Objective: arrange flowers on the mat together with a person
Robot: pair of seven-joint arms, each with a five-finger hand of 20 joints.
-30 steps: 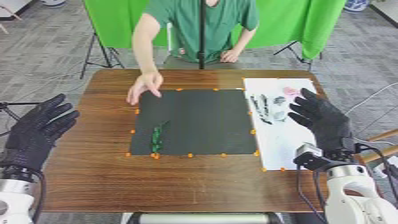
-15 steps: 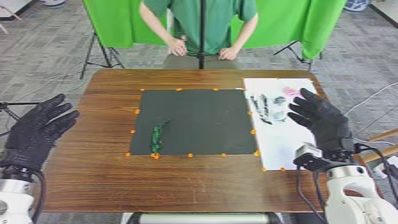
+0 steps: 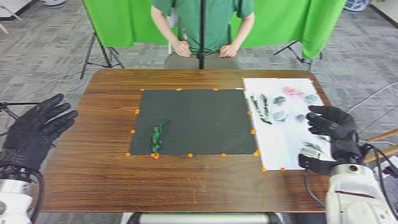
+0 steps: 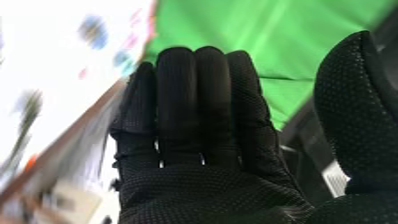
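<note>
The counter is carrying a dark mat and a white sheet. The left hand and right hand are flanking them, fingers straight, thumbs apart. One green stem is lying lower left on the mat; arranging is apparently just beginning, the pink flower and other pieces awaiting placement on the sheet.

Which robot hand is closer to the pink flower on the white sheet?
Right. The right hand is at the right edge of the white sheet, just closer to the robot than the pink flower; the left hand is across the table, at its left edge.
</note>
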